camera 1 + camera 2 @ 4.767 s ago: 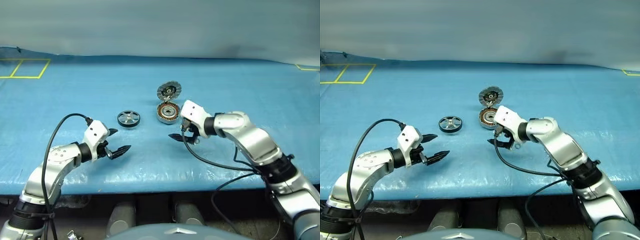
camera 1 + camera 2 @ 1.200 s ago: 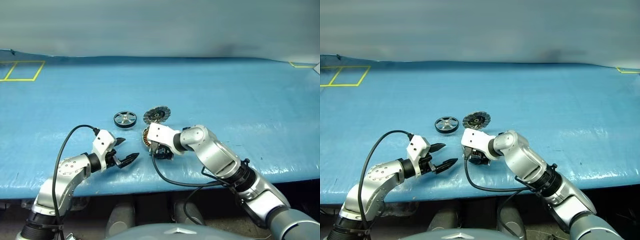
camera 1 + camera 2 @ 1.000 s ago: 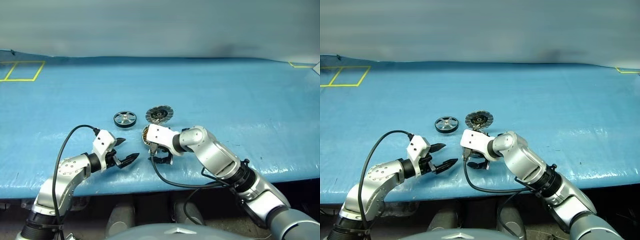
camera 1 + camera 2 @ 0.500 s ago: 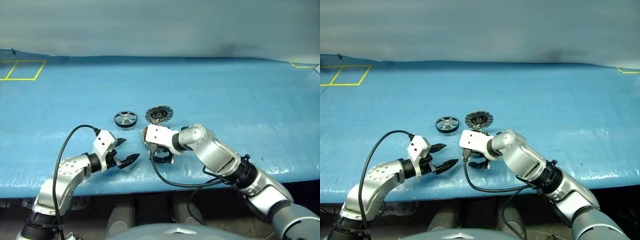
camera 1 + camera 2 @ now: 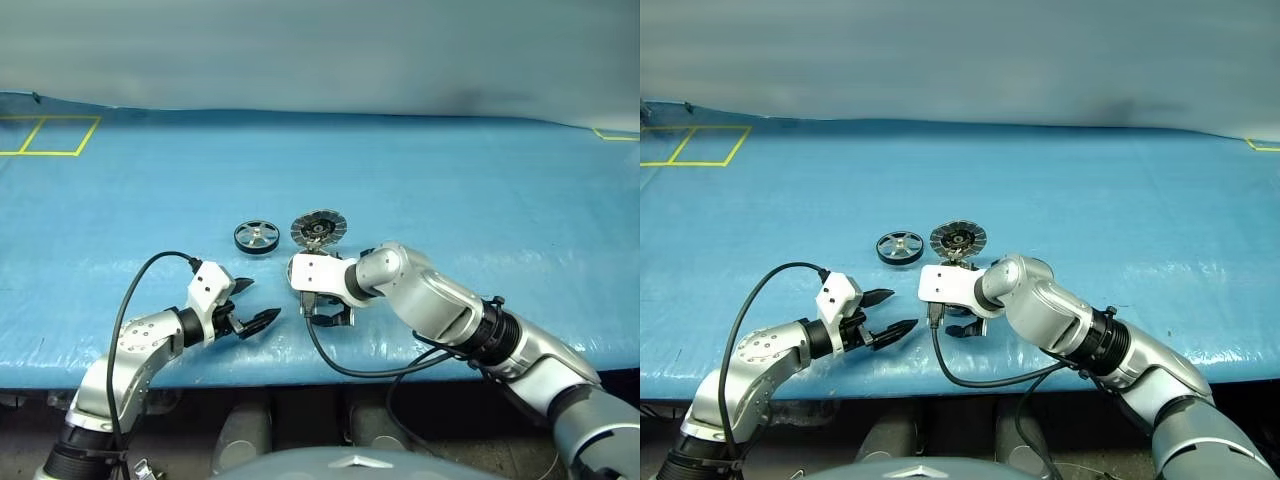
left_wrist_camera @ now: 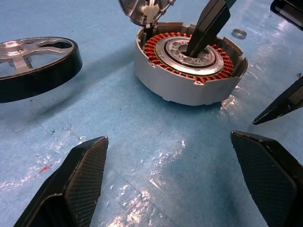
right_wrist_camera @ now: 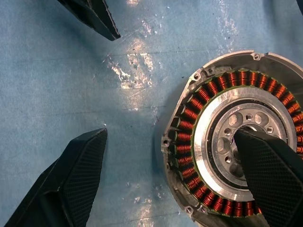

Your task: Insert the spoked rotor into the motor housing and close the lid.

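Observation:
The motor housing (image 6: pixel 189 66) sits on the blue mat with its copper windings and silver centre showing. Its lid (image 5: pixel 316 228) stands open on the hinge at the far side, ribbed face toward me. The spoked rotor (image 5: pixel 257 237) lies flat just left of the lid. My right gripper (image 5: pixel 325 314) points down over the housing and is open. One of its fingers (image 7: pixel 270 170) is over the silver centre and the other is outside the wall on the mat. My left gripper (image 5: pixel 255 302) hovers open and empty, left of and nearer than the housing.
A small metal ring (image 6: pixel 239 33) lies on the mat to the right of the housing. Yellow tape squares (image 5: pixel 50 135) mark the far left corner. The mat's front edge (image 5: pixel 330 368) runs close behind both grippers. Black cables loop from both wrists.
Since the earliest frames the housing with its lid has shifted left and nearer, beside the rotor. Over the same time the right arm has swung and its wrist rolled. The left gripper has moved a little since the earliest frames.

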Robot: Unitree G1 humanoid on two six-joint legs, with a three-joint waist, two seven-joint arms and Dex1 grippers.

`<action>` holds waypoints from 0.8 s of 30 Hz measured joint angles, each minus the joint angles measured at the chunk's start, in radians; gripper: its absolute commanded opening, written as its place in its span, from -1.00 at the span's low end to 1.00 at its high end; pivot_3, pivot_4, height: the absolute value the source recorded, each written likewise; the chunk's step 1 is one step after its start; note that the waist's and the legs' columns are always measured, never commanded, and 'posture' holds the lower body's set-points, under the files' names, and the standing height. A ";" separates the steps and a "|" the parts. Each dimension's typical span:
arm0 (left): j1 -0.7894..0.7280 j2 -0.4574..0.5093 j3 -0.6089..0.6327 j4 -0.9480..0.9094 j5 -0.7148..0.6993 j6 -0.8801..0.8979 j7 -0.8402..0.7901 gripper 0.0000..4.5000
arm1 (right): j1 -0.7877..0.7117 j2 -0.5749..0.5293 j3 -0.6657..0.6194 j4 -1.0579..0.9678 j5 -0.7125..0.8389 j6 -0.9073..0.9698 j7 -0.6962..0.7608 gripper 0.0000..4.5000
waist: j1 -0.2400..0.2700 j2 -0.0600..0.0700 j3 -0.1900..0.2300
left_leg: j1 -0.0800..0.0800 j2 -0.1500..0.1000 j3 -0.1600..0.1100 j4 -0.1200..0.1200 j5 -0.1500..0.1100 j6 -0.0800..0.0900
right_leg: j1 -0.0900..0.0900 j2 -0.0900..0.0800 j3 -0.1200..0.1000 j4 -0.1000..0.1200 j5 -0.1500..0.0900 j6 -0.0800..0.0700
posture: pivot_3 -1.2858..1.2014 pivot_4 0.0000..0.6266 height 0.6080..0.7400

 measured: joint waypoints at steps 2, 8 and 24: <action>0.000 -0.001 -0.002 0.007 0.000 0.000 0.000 1.00 | -0.021 -0.011 0.011 0.000 -0.001 -0.001 0.006 0.98 | 0.000 0.000 0.000 | 0.000 0.000 0.000 0.000 0.000 0.000 | 0.000 0.000 0.000 0.000 0.000 0.000 | 0.03 -0.52 1.00; 0.000 -0.008 -0.007 0.018 0.000 0.000 0.000 1.00 | -0.036 -0.019 0.016 0.002 -0.002 -0.009 0.011 0.98 | 0.000 0.000 0.000 | 0.000 0.000 0.000 0.000 0.000 0.000 | 0.000 0.000 0.000 0.000 0.000 0.000 | 0.03 -0.52 1.00; -0.009 -0.010 -0.017 0.025 0.000 0.000 -0.003 1.00 | -0.083 -0.171 -0.070 -0.146 0.014 -0.043 0.079 0.98 | 0.001 0.001 0.001 | -0.001 0.000 -0.001 0.000 0.000 0.000 | 0.000 0.000 -0.001 -0.001 -0.001 0.001 | 0.03 -0.52 1.00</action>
